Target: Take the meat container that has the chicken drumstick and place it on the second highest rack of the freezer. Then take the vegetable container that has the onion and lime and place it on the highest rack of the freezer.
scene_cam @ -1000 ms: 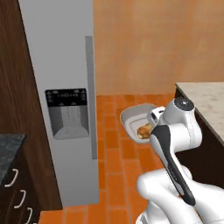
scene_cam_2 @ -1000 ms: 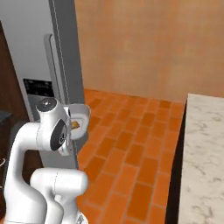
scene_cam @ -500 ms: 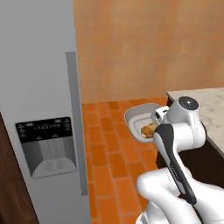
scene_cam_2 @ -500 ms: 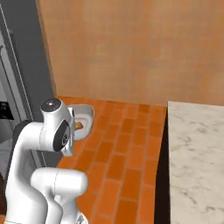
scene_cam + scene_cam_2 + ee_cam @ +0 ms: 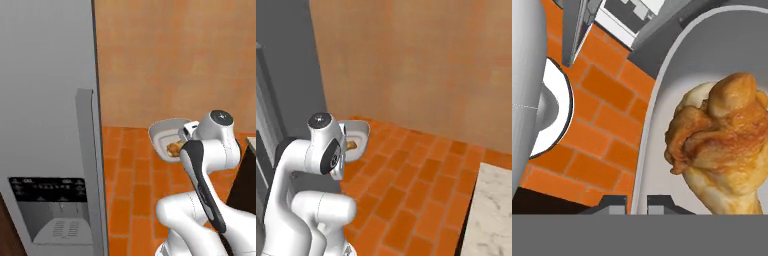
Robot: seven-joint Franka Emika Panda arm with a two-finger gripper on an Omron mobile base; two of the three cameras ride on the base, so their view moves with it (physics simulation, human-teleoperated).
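Note:
The meat container (image 5: 164,131) is a shallow white tray held in the air in front of the arm, with the golden-brown chicken drumstick (image 5: 175,148) lying in it. In the hand view my gripper (image 5: 636,204) is shut on the rim of the meat container (image 5: 657,95), and the chicken drumstick (image 5: 724,145) sits just right of the fingertips. From the right base view the meat container (image 5: 359,134) and chicken drumstick (image 5: 352,145) peek out past the wrist. The freezer (image 5: 47,100) stands on the left with its grey door open and a long bar handle (image 5: 87,165). Its racks are hidden behind the door.
A dark dispenser panel (image 5: 50,210) is set low in the freezer door. Orange brick floor (image 5: 416,175) lies ahead, ending at a tan wall (image 5: 175,60). A marble counter (image 5: 488,215) is at the lower right; its dark side (image 5: 247,170) stands next to the arm.
Both base views have shifted as the base moved; the freezer door now looms larger on the left. The tray stays gripped in front of the arm.

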